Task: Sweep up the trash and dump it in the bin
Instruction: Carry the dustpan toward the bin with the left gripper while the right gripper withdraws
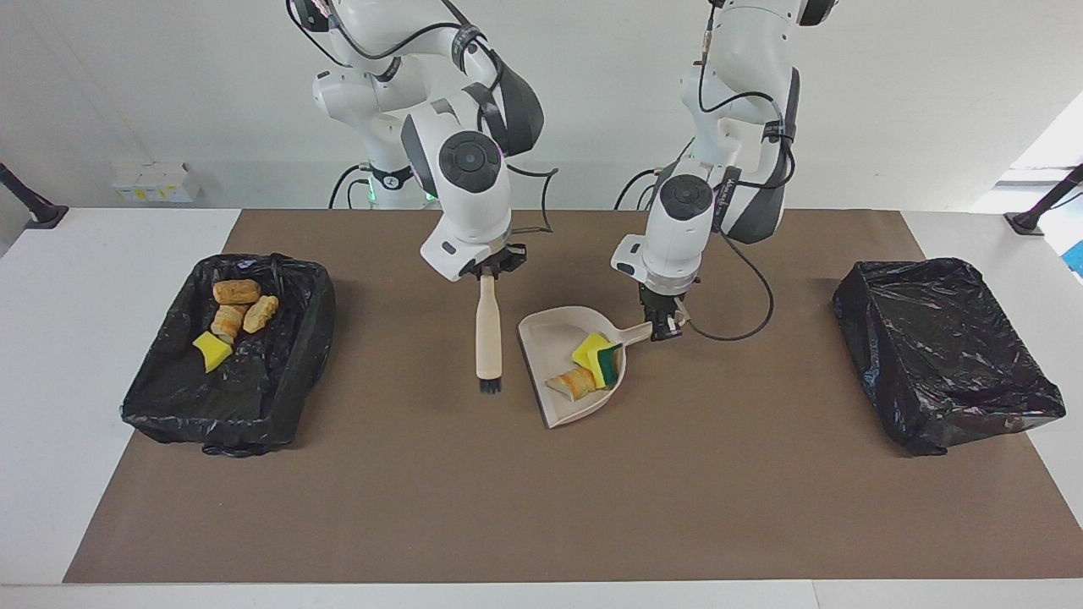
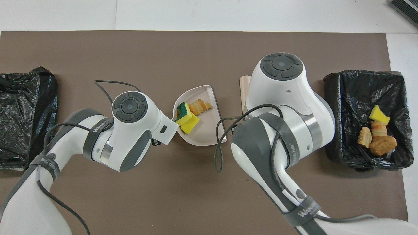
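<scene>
We judged the left pincer (image 1: 666, 326), pinching the loaded dustpan (image 1: 550, 355) handle, lay well apart from the filled bin (image 1: 305, 338) at the right arm's end, while the right pincer (image 1: 489, 272) pinched the brush (image 1: 488, 338).

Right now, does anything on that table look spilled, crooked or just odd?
Nothing stands out. Three scraps lie inside the dustpan, four more in the lined bin at the right arm's end. No scraps show on the brown mat.
</scene>
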`<act>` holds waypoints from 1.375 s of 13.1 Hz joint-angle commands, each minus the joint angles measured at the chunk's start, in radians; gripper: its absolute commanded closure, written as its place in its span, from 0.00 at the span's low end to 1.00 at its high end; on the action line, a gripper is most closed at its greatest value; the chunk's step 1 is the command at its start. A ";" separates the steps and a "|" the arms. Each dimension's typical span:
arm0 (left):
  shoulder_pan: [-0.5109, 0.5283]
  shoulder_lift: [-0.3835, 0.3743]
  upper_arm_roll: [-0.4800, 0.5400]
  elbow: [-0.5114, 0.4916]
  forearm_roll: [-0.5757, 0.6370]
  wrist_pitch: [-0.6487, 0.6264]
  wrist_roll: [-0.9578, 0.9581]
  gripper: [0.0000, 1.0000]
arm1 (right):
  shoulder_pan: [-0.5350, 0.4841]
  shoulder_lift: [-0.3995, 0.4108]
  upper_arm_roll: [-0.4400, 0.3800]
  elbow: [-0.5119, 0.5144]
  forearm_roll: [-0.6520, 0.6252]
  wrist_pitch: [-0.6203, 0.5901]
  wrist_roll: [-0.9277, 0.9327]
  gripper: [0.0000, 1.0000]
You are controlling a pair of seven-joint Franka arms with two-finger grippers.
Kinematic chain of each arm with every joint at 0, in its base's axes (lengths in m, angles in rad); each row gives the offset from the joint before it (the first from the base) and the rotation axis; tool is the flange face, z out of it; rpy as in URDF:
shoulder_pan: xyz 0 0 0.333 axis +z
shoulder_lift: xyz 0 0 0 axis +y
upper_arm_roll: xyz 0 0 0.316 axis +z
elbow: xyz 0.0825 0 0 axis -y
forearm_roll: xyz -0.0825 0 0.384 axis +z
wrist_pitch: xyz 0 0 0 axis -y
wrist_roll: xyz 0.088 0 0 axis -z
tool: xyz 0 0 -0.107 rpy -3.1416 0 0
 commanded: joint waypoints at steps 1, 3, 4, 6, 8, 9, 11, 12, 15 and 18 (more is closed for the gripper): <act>0.031 -0.032 -0.003 0.019 -0.002 -0.004 0.027 1.00 | -0.038 -0.052 0.004 -0.035 0.013 -0.063 0.063 1.00; 0.065 -0.033 -0.003 0.047 -0.030 -0.039 0.085 1.00 | -0.053 -0.066 0.010 -0.058 0.035 -0.100 0.044 1.00; 0.097 -0.032 -0.003 0.070 -0.046 -0.066 0.134 1.00 | -0.041 -0.106 0.010 -0.121 0.077 -0.091 0.031 1.00; 0.148 -0.033 -0.003 0.113 -0.063 -0.117 0.216 1.00 | -0.023 -0.210 0.010 -0.312 0.160 0.036 -0.014 1.00; 0.206 -0.032 -0.001 0.171 -0.100 -0.158 0.279 1.00 | 0.025 -0.240 0.010 -0.409 0.168 0.104 -0.003 1.00; 0.237 -0.030 -0.003 0.200 -0.114 -0.178 0.317 1.00 | 0.064 -0.228 0.010 -0.428 0.170 0.145 0.029 1.00; 0.306 -0.024 -0.003 0.263 -0.123 -0.243 0.409 1.00 | 0.159 -0.186 0.010 -0.434 0.176 0.232 0.110 1.00; 0.346 -0.023 -0.003 0.286 -0.123 -0.267 0.453 1.00 | 0.193 -0.165 0.010 -0.434 0.176 0.271 0.141 1.00; 0.450 -0.021 -0.003 0.322 -0.148 -0.295 0.610 1.00 | 0.259 -0.093 0.010 -0.424 0.199 0.360 0.204 1.00; 0.556 -0.020 -0.003 0.326 -0.149 -0.301 0.788 1.00 | 0.276 -0.092 0.012 -0.433 0.201 0.421 0.175 1.00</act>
